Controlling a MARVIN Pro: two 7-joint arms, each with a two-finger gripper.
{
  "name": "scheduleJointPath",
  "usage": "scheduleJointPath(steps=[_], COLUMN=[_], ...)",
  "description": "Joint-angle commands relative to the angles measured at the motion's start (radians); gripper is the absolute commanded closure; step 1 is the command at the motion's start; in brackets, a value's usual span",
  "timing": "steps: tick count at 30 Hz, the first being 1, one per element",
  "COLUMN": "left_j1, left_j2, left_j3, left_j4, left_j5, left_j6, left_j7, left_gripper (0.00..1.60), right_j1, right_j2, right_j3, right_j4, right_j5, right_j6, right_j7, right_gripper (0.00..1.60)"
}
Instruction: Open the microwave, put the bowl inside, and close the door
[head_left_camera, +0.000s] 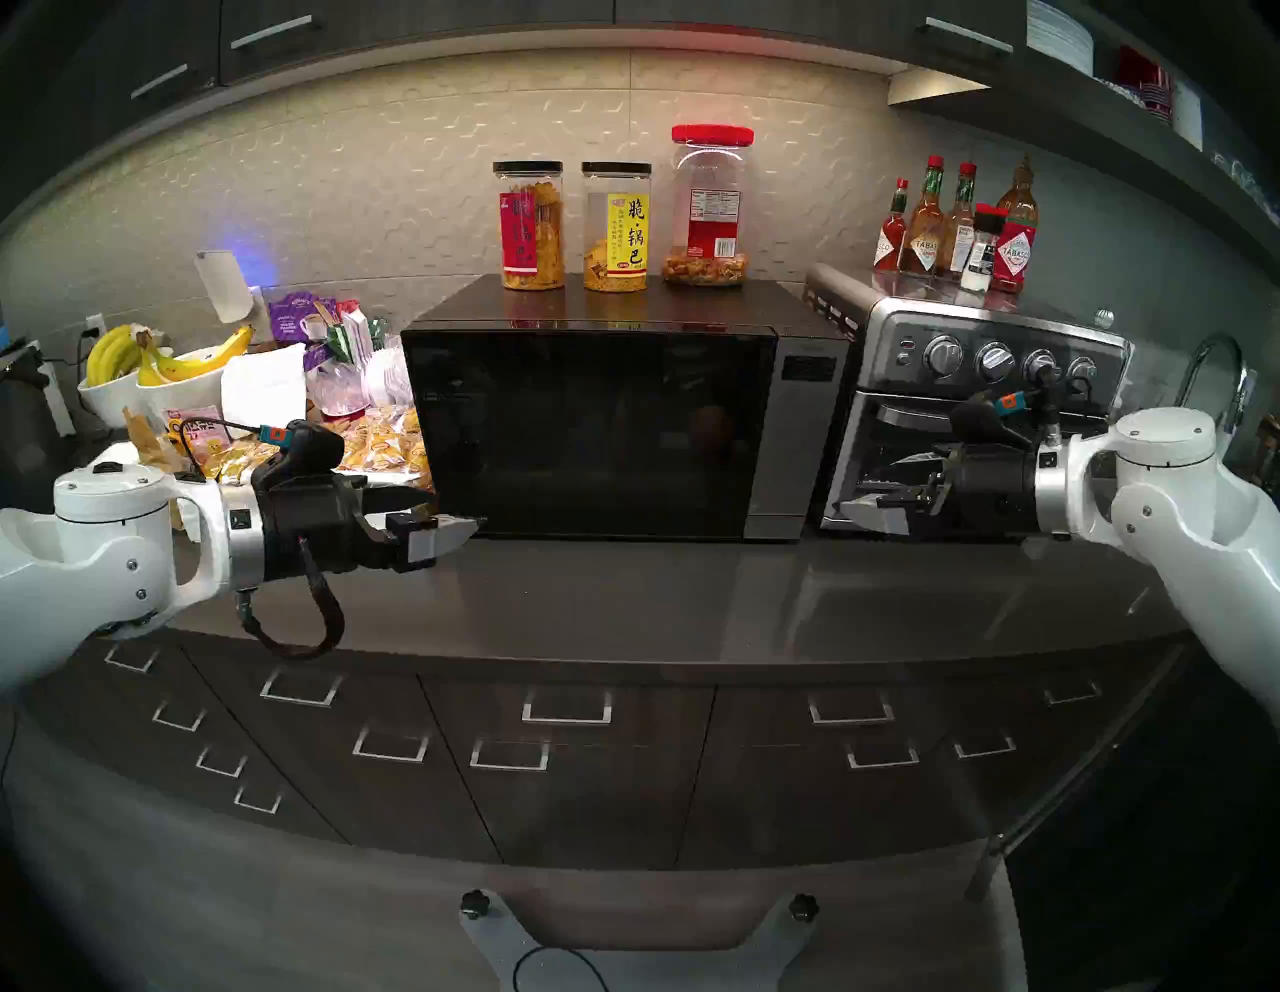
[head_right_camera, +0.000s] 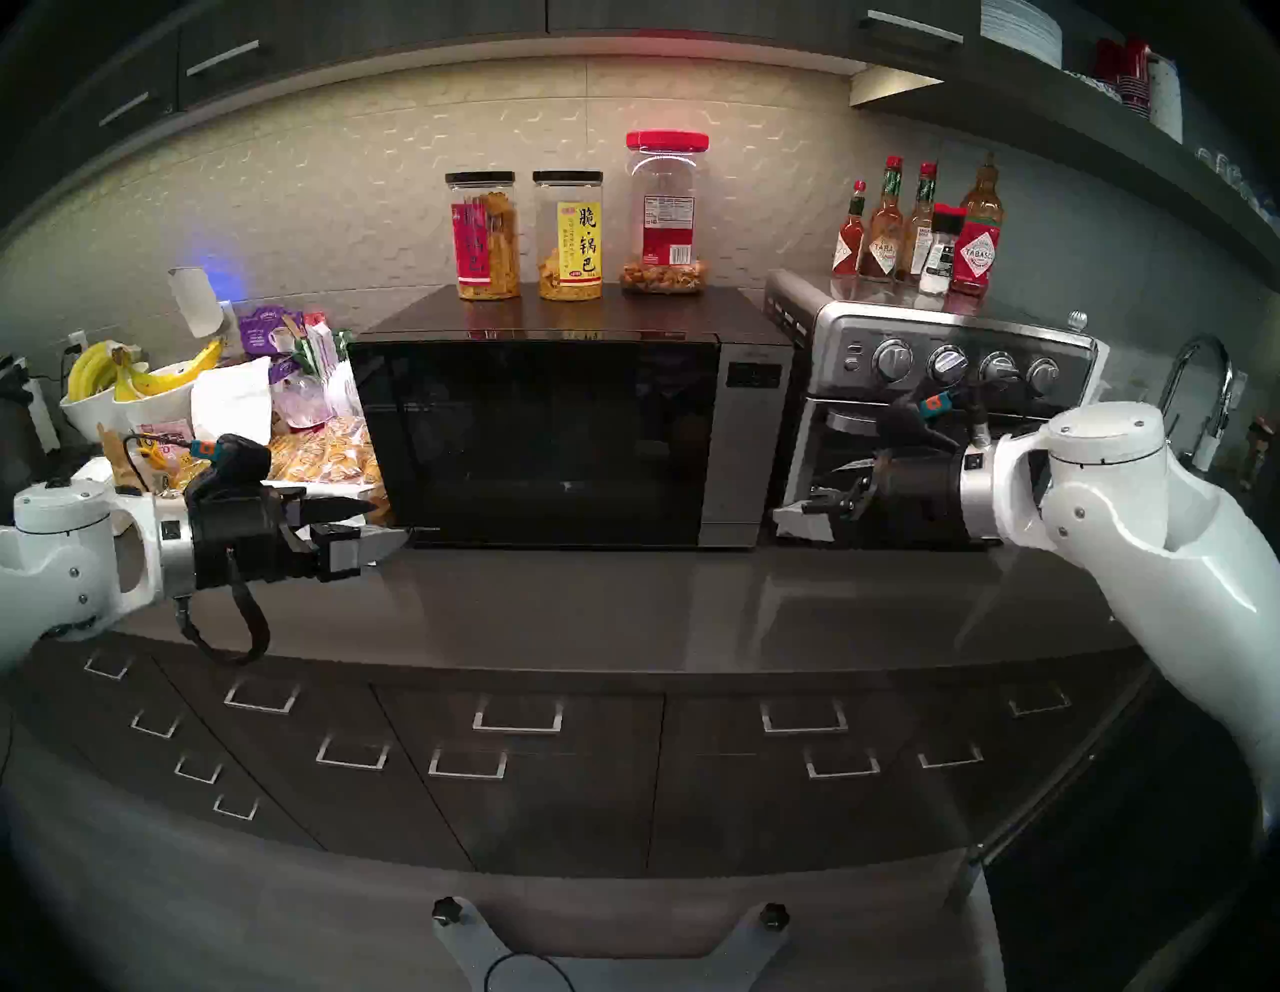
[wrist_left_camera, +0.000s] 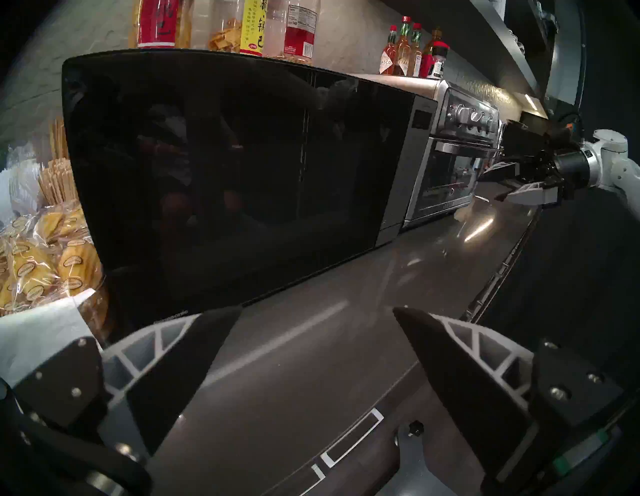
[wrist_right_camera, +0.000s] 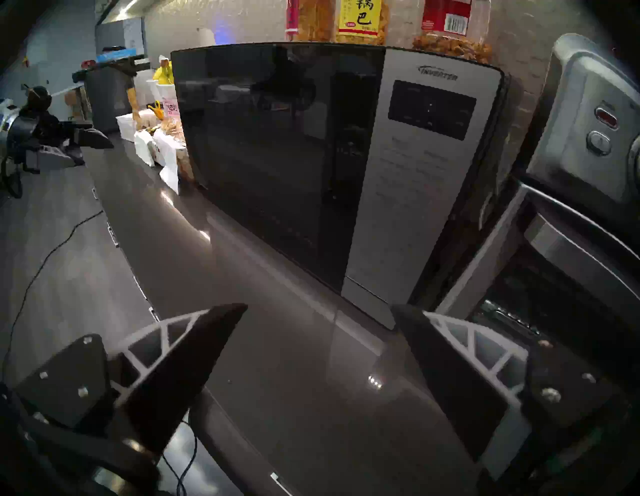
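Both grippers hang over the counter (head_left_camera: 623, 596) with fingers spread and nothing between them: the left gripper (head_left_camera: 443, 523) at nine o'clock, just beside the microwave's (head_left_camera: 609, 429) lower left corner, the right gripper (head_left_camera: 873, 502) at three o'clock before the toaster oven (head_left_camera: 970, 388). The door (head_left_camera: 589, 433) is shut. A white bowl of bananas shows at the far left of both head views.

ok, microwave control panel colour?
Silver-grey control panel with a dark display; clearest in the right wrist view.
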Motion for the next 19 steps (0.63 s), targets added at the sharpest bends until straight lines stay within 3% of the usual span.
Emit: scheduleJointPath(steps=[1, 19], left_j1=[-0.008, -0.015], left_j2=[0.001, 0.001], left_j3=[-0.009, -0.003], left_j4=[-0.002, -0.002], left_j5=[0.001, 0.001], left_j6=[-0.002, -0.002], left_j7=[-0.003, -0.003], left_gripper=[0.0, 0.0], right_j1=[-0.114, -0.18], right_j2=[0.02, 0.0], right_j3=[0.092, 0.16], right_j4=[-0.015, -0.025], right_j5=[0.005, -0.011], right_j6=[-0.067, -0.075], right_j7=[0.013, 0.022], right_gripper=[0.0, 0.0])
